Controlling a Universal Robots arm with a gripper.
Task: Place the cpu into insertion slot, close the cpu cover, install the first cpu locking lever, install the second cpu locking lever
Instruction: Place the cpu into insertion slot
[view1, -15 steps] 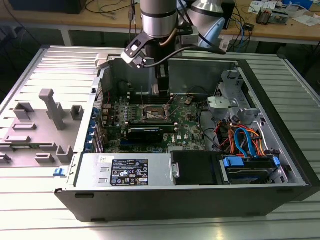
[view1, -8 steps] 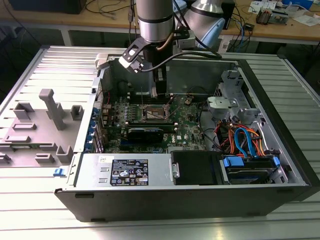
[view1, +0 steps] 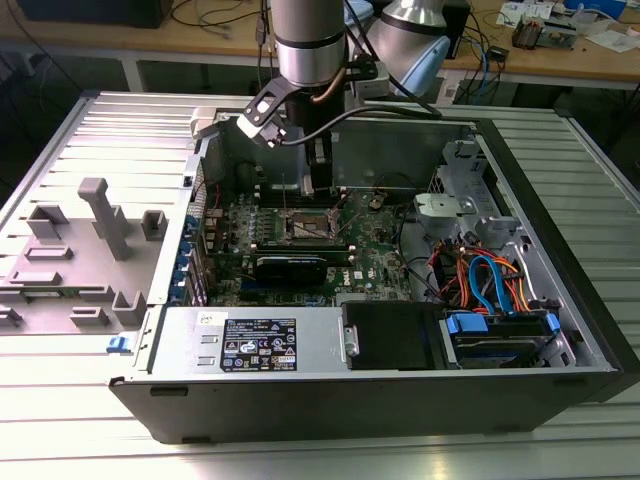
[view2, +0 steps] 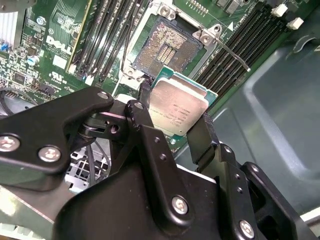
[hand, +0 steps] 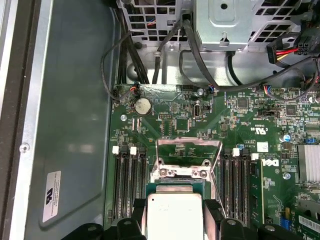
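The black gripper (view2: 176, 116) pinches the flat, dull-silver square cpu (view2: 177, 104) by its edges. It hangs above the bare, tan-gold insertion slot (view2: 165, 52).

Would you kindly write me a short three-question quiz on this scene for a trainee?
1. True or false: the slot is empty.
2. What does the gripper hold?
3. The cover is: A shut over the slot, B raised open, C held by the gripper.
Key: 1 true; 2 the cpu; 3 B.
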